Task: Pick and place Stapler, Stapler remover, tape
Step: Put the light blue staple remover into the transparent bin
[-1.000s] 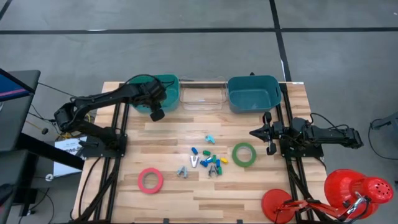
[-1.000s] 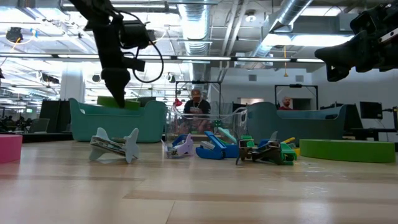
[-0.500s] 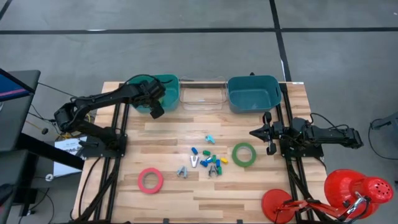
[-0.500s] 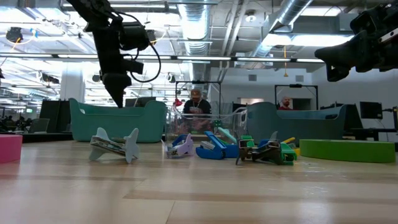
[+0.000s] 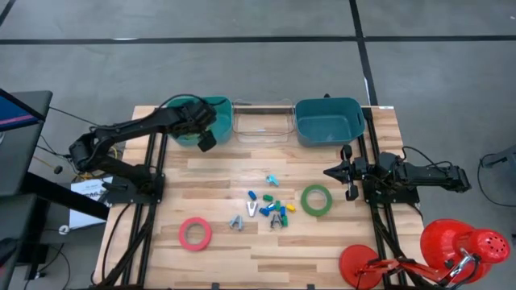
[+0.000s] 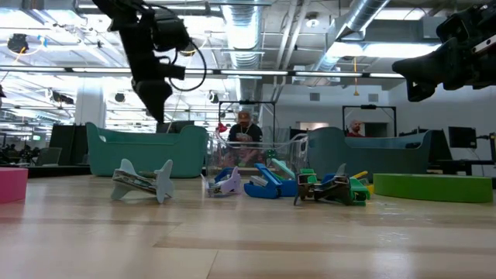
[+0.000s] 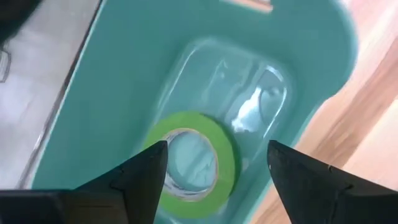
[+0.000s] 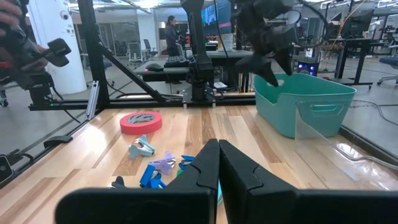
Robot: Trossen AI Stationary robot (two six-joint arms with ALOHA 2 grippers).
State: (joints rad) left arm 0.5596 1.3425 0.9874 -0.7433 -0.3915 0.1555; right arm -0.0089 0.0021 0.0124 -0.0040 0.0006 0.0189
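The left gripper (image 7: 214, 171) hangs with its fingers spread wide and empty, directly above a green tape roll (image 7: 194, 160) that lies flat on the floor of the left teal bin (image 7: 124, 93). The risk, as I judge it, is in the exit: if the arm swings toward the table before it clears the bin's near wall, a finger could catch the rim and shove the bin into the clear tray (image 5: 262, 122) beside it. The arm reaches out from its base to the bin, wrist bent down over it.

Well away from this gripper, toward the table's middle, lie a second green tape roll (image 5: 317, 199), a pinkish-red roll (image 5: 194, 233) and a cluster of small coloured pieces (image 5: 266, 209), all not yet binned. The right gripper (image 5: 345, 171) waits closed near the second green roll.
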